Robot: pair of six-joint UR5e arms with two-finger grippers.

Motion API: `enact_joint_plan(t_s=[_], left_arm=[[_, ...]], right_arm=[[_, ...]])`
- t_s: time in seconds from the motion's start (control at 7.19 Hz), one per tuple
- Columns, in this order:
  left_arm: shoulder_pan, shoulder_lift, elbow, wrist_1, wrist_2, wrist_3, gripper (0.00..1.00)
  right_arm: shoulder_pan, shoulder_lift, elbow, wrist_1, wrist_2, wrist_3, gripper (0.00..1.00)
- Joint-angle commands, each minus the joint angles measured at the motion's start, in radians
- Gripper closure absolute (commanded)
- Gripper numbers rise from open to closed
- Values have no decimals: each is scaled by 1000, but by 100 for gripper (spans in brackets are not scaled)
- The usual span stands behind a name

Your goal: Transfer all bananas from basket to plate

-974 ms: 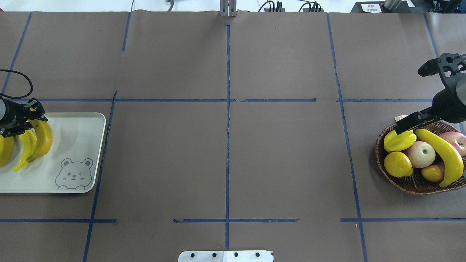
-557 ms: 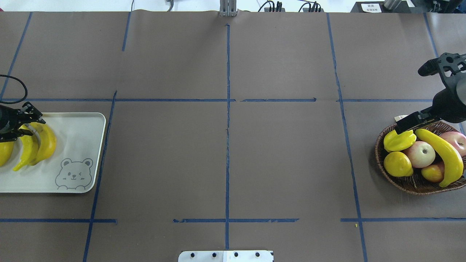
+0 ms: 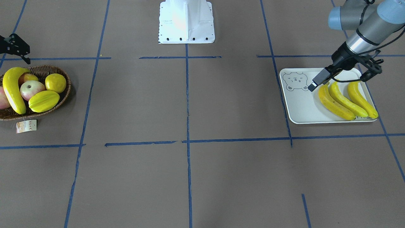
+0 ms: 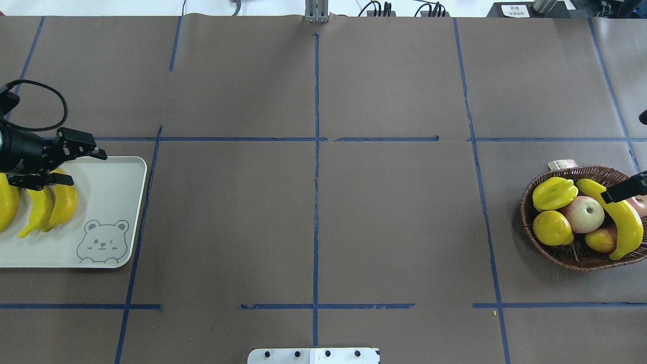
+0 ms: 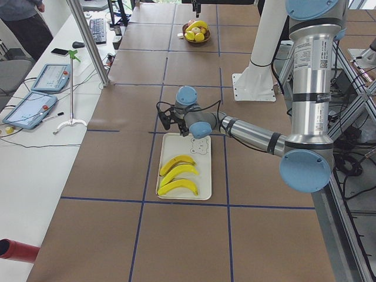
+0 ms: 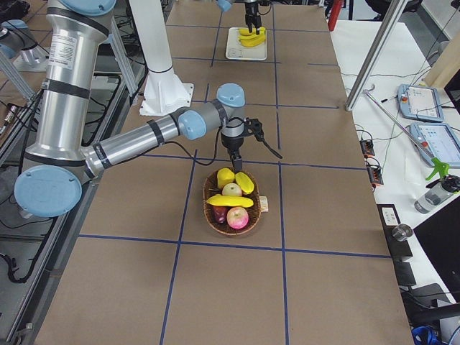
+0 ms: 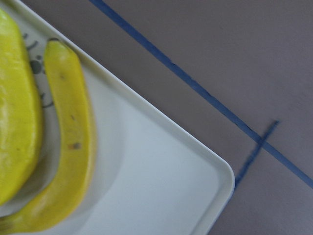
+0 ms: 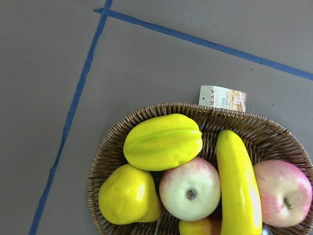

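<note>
Your left claw (image 4: 87,168) hangs spread and empty over the bear-print plate (image 4: 119,202) at the overhead view's left edge, three bananas (image 4: 61,205) side by side on it; the fourth banana (image 4: 626,222) lies in the wicker basket (image 4: 571,255) at right, near a right claw (image 3: 15,47) that is also spread.

Brown table (image 4: 394,217) gridded with blue tape (image 4: 316,91).

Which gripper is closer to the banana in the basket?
Right. The right gripper hangs close by the basket holding that banana; the left gripper is across the table, open over the plate.
</note>
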Motion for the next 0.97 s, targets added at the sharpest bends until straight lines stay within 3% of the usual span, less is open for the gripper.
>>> enact_joint_plan(t_s=[0.0, 0.42, 0.84], left_arm=[[84, -35, -33, 1, 79, 5, 0], [130, -38, -31, 1, 124, -1, 0], [135, -46, -30, 1, 132, -3, 0]], right_arm=[[8, -127, -48, 255, -3, 133, 0], [3, -129, -261, 608, 37, 339, 1], [-98, -130, -322, 621, -7, 392, 1]])
